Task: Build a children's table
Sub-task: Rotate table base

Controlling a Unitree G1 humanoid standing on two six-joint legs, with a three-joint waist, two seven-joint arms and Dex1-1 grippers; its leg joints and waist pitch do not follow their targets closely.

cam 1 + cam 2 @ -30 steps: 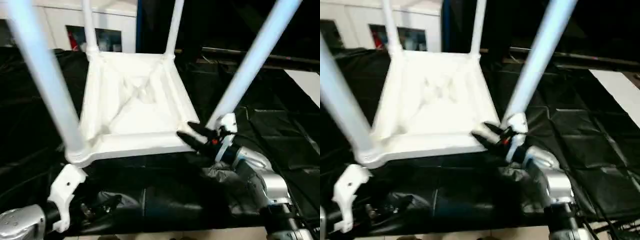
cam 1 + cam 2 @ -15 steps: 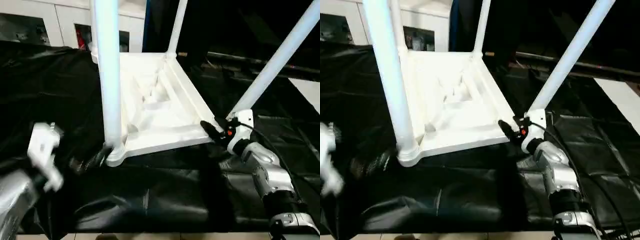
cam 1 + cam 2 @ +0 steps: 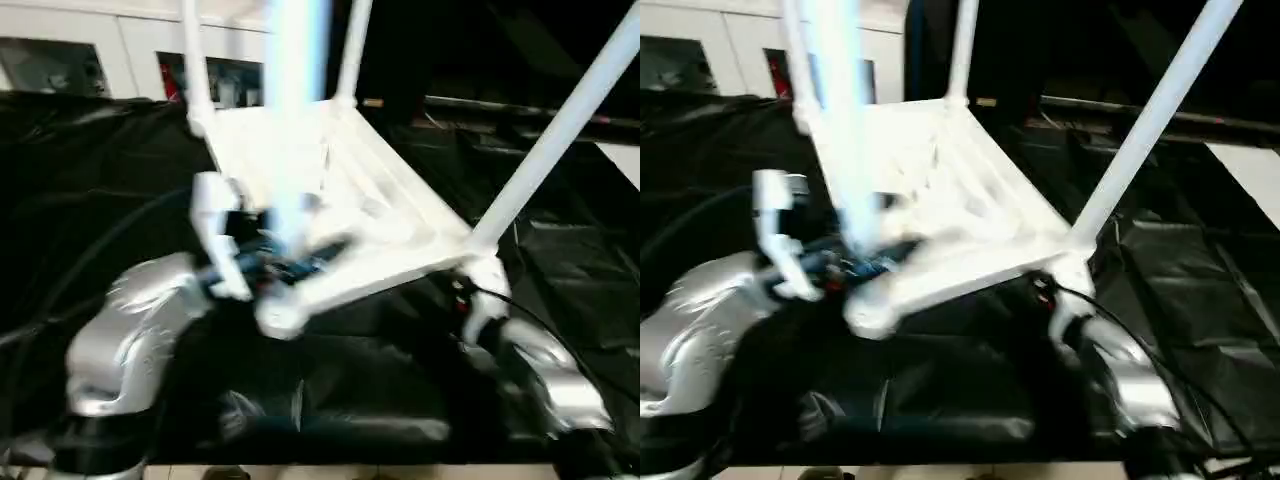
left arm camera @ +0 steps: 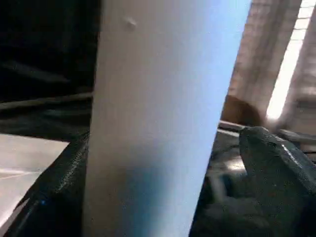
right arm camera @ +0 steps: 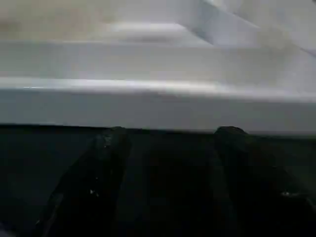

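Table (image 3: 340, 190) upturned on black sheet (image 3: 90, 180) | left hand (image 3: 285, 265) wide around leg (image 4: 158, 118) | right hand (image 5: 168, 148) parted under rim | cabinet (image 3: 60, 50) behind

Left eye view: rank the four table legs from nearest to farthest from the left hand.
1. The near left leg, right at the left hand, between its fingers.
2. The far left leg, behind it.
3. The near right leg, across the table top.
4. The far right leg, farther back and across.
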